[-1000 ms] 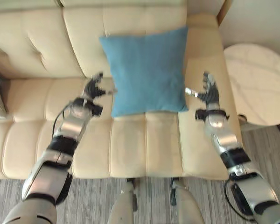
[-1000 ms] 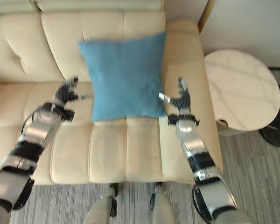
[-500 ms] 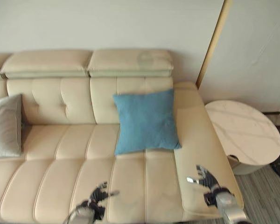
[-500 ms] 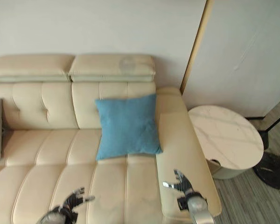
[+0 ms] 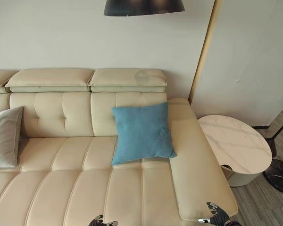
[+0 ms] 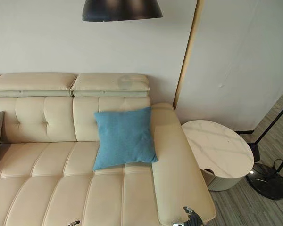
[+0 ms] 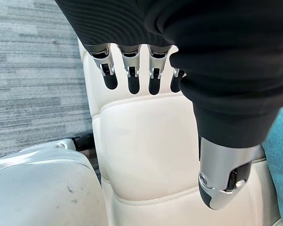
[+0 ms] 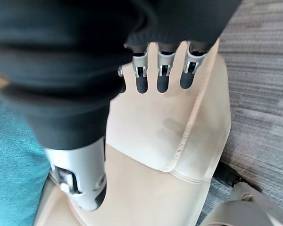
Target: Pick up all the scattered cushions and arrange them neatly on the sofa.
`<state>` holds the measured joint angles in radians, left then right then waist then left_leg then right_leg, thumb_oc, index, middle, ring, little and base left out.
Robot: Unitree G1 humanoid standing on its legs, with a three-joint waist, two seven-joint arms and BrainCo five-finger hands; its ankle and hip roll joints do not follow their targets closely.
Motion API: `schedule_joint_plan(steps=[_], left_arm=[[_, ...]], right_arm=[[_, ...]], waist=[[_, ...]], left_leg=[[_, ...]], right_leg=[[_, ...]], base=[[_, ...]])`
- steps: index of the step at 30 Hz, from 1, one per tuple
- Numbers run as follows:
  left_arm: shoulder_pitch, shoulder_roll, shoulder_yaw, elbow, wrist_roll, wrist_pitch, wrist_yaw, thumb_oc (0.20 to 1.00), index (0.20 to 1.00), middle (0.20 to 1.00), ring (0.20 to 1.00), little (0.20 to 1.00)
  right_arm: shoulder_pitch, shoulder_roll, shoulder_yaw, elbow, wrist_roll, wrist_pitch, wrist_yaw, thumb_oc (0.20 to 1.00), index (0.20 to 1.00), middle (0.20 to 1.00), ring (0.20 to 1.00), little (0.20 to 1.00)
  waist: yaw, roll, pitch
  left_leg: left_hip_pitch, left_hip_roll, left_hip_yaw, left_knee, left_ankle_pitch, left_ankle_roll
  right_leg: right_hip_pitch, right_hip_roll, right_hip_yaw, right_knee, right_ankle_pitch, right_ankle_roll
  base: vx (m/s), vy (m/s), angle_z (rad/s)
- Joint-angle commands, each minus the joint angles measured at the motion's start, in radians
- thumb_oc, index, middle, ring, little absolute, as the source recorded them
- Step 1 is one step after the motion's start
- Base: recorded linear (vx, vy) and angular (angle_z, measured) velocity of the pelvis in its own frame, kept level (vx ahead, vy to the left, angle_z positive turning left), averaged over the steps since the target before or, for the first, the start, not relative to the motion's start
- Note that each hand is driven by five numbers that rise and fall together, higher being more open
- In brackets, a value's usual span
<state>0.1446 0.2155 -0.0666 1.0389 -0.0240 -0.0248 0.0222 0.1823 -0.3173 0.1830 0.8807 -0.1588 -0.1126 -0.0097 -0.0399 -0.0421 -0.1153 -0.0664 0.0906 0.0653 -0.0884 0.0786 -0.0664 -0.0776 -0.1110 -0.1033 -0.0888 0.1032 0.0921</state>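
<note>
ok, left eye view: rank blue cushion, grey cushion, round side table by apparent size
1. Round side table
2. Blue cushion; close to the table, so order unsure
3. Grey cushion, cut off by the frame edge

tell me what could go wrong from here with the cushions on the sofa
1. The blue cushion leans tilted against the backrest with nothing holding it; it may slump or slide forward onto the seat.
2. Both the left hand and the right hand are open and empty near the front edge of the sofa, so neither could catch it.
3. The grey cushion sits at the far left, easy to overlook when tidying.
</note>
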Motion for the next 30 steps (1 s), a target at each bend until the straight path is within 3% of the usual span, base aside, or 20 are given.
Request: schedule_joint_plan(steps=[1, 6, 10, 16, 18, 20, 23, 25, 27, 28, 30], left_arm=[[-0.066, 0.003, 0.026, 0.007, -0.036, -0.063, 0.018, 1.0, 1.0, 1.0, 1.0, 1.0], [-0.041, -0.004, 0.016, -0.014, -0.05, -0.077, 0.008, 1.0, 1.0, 1.0, 1.0, 1.0], [-0.036, 0.002, 0.004, -0.031, -0.047, -0.079, 0.008, 1.0, 1.0, 1.0, 1.0, 1.0], [-0.091, 0.07, -0.006, -0.024, -0.05, -0.066, 0.008, 1.0, 1.0, 1.0, 1.0, 1.0], [-0.118, 0.093, 0.003, -0.033, -0.053, -0.043, 0.0, 1.0, 1.0, 1.0, 1.0, 1.0], [-0.121, 0.104, 0.0, -0.032, -0.051, -0.025, -0.011, 1.0, 1.0, 1.0, 1.0, 1.0], [-0.103, 0.113, -0.001, -0.009, -0.038, -0.023, -0.019, 1.0, 1.0, 1.0, 1.0, 1.0], [-0.09, 0.115, 0.01, 0.0, -0.03, -0.014, -0.021, 1.0, 1.0, 1.0, 1.0, 1.0], [-0.086, 0.113, 0.019, -0.01, -0.029, -0.008, -0.021, 1.0, 1.0, 1.0, 1.0, 1.0], [-0.061, 0.089, 0.056, -0.042, -0.039, -0.006, -0.011, 1.0, 1.0, 1.0, 1.0, 1.0], [-0.06, 0.081, 0.069, -0.045, -0.043, -0.008, -0.003, 1.0, 1.0, 1.0, 1.0, 1.0]], right_arm=[[-0.041, -0.006, -0.02, 0.022, -0.002, -0.057, -0.052, 1.0, 1.0, 1.0, 1.0, 1.0], [-0.019, 0.055, -0.1, 0.063, 0.089, -0.071, -0.048, 1.0, 1.0, 1.0, 1.0, 1.0], [-0.017, 0.056, -0.109, 0.06, 0.105, -0.077, -0.046, 1.0, 1.0, 1.0, 1.0, 1.0], [-0.047, 0.013, -0.11, 0.009, 0.114, -0.079, -0.034, 1.0, 1.0, 1.0, 1.0, 1.0], [-0.07, 0.004, -0.11, -0.01, 0.116, -0.075, -0.032, 1.0, 1.0, 1.0, 1.0, 1.0], [-0.086, -0.011, -0.108, 0.0, 0.114, -0.073, -0.034, 1.0, 1.0, 1.0, 1.0, 1.0], [-0.06, -0.033, -0.123, -0.025, 0.112, -0.066, -0.025, 1.0, 1.0, 1.0, 1.0, 1.0], [-0.019, -0.039, -0.145, -0.059, 0.115, -0.056, -0.018, 1.0, 1.0, 1.0, 1.0, 1.0], [-0.006, -0.042, -0.153, -0.072, 0.113, -0.052, -0.019, 1.0, 1.0, 1.0, 1.0, 1.0], [-0.008, -0.048, -0.153, -0.064, 0.103, -0.047, -0.025, 1.0, 1.0, 1.0, 1.0, 1.0], [-0.012, -0.05, -0.153, -0.063, 0.102, -0.047, -0.026, 1.0, 1.0, 1.0, 1.0, 1.0]], waist=[[0.01, 0.007, 0.041], [-0.001, 0.011, 0.048], [-0.009, 0.019, 0.067], [-0.017, 0.02, 0.134], [-0.009, 0.028, 0.14], [0.003, 0.046, 0.126], [0.014, 0.062, 0.101], [0.02, 0.054, 0.084], [0.023, 0.046, 0.084], [0.035, 0.032, 0.09], [0.033, 0.034, 0.094]], left_leg=[[0.045, -0.064, -0.014, 0.001, -0.061, 0.045], [0.053, -0.074, -0.019, 0.001, -0.064, 0.055], [0.046, -0.074, -0.015, 0.001, -0.056, 0.061], [-0.024, -0.063, 0.024, 0.001, -0.023, 0.07], [-0.077, -0.038, 0.048, 0.001, 0.0, 0.071], [-0.116, -0.008, 0.07, 0.001, 0.025, 0.067], [-0.123, 0.009, 0.079, 0.001, 0.036, 0.053], [-0.131, 0.003, 0.077, 0.001, 0.046, 0.036], [-0.132, -0.003, 0.078, 0.001, 0.051, 0.031], [-0.143, 0.005, 0.079, 0.001, 0.08, -0.003], [-0.143, 0.014, 0.08, 0.001, 0.088, -0.015]], right_leg=[[0.079, 0.057, 0.002, 0.002, -0.11, -0.027], [0.087, 0.051, 0.008, 0.002, -0.103, -0.022], [0.059, 0.045, 0.02, 0.048, -0.112, -0.018], [-0.093, 0.044, 0.043, 0.143, -0.094, 0.038], [-0.136, 0.057, 0.033, 0.205, -0.126, 0.055], [-0.13, 0.065, 0.012, 0.28, -0.195, 0.05], [-0.052, 0.082, 0.038, 0.361, -0.294, 0.053], [0.036, 0.093, 0.073, 0.348, -0.305, 0.054], [0.078, 0.095, 0.09, 0.317, -0.305, 0.049], [0.157, 0.095, 0.064, 0.154, -0.294, -0.022], [0.175, 0.102, 0.059, 0.113, -0.286, -0.037]], base=[[-0.01, 0.033, 0.03], [-0.02, 0.052, -0.03], [-0.08, 0.095, -0.08], [-0.23, 0.046, -0.15], [-0.34, -0.036, -0.3], [-0.28, -0.015, -0.5], [-0.17, -0.025, -0.32], [-0.14, -0.091, -0.13], [-0.19, -0.149, -0.03], [-0.2, -0.183, 0.01], [-0.23, -0.219, 0.01]])
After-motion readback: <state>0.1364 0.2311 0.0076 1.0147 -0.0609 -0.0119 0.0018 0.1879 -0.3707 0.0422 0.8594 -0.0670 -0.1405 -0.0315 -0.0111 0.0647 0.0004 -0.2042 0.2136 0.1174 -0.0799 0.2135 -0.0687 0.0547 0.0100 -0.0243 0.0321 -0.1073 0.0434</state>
